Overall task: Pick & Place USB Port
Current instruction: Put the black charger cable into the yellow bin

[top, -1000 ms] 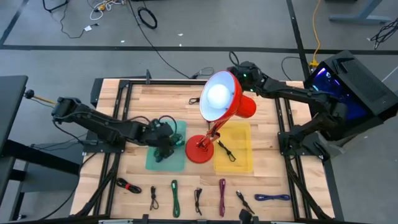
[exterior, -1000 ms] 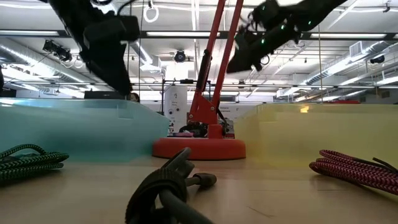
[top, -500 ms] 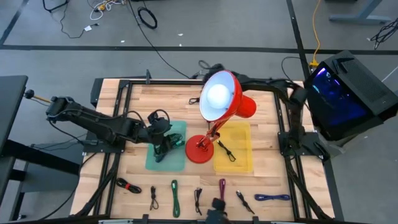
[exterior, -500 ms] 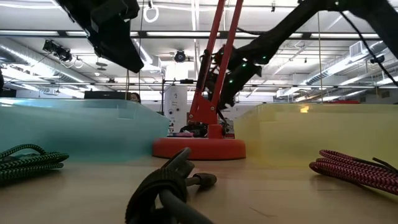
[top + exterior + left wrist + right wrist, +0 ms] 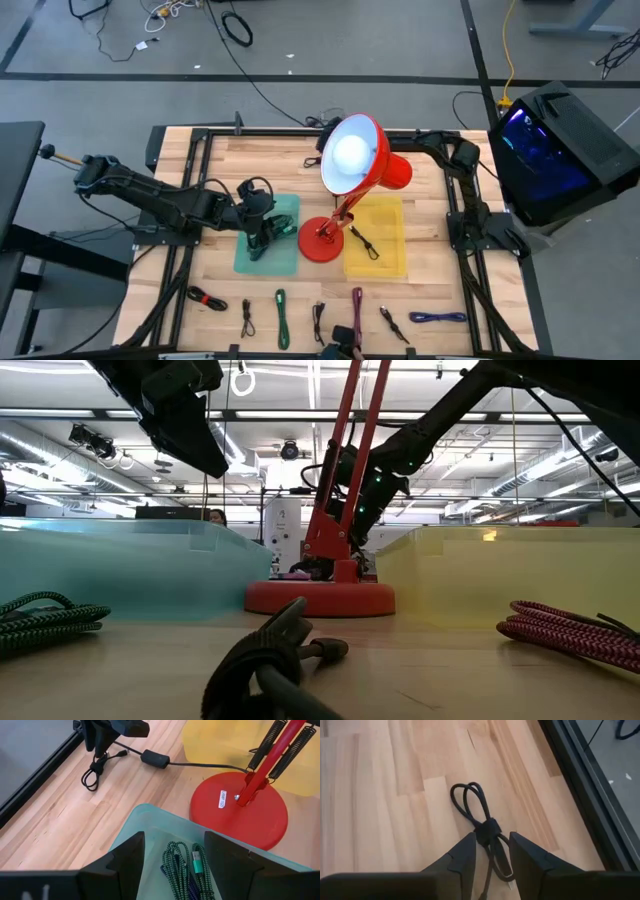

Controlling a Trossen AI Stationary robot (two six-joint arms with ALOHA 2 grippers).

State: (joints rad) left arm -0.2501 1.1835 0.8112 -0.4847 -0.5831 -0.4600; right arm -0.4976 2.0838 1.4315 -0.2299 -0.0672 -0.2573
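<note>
Two arms at work on the wooden table. L gripper hangs over the teal bin, fingers spread apart, nothing held; a green braided USB cable lies coiled in the bin directly below. R gripper is down at the table's far edge behind the red lamp, fingers apart, straddling a black bundled cable w/ a tie at its middle; contact w/ cable cannot be told. Lamp base sits just beside the teal bin, between it and the yellow bin, which holds one black cable. Row of bundled cables along near edge: red/black, black, green, black, magenta, black, blue.
</note>
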